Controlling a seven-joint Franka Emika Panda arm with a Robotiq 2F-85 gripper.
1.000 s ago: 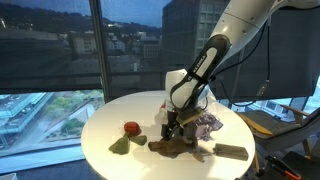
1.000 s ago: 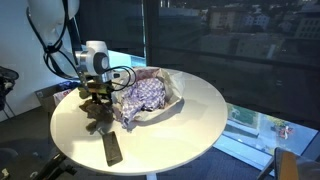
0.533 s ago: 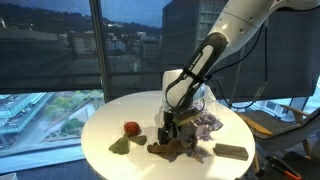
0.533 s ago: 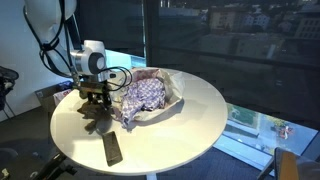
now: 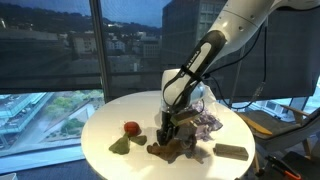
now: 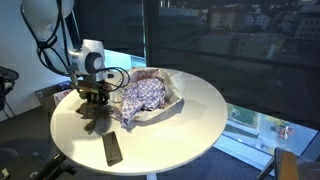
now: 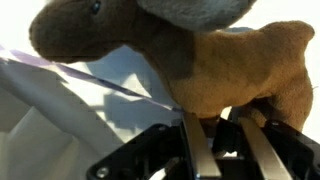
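A brown plush animal (image 5: pixel 172 150) lies on the round white table (image 5: pixel 108 115) in both exterior views, also seen as the plush animal (image 6: pixel 100 122) close to the table's edge. My gripper (image 5: pixel 167 133) points straight down onto it; the gripper (image 6: pixel 95 103) stands just beside a patterned cloth. In the wrist view the plush animal (image 7: pixel 200 50) fills the upper frame. The gripper (image 7: pixel 222 135) is shut on a tan part of it, with the fingers (image 7: pixel 195 148) pressed close on either side.
A purple-patterned cloth bundle (image 6: pixel 145 95) sits mid-table, the same cloth (image 5: pixel 207 122) lying right behind the gripper. A red ball (image 5: pixel 131 127) and a green piece (image 5: pixel 121 145) lie off to one side. A dark flat bar (image 5: pixel 230 152), (image 6: pixel 112 148) rests near the table's edge.
The jaws have gone from wide open to closed on the plush animal. The arm has moved a little sideways, settling slightly lower over the toy.
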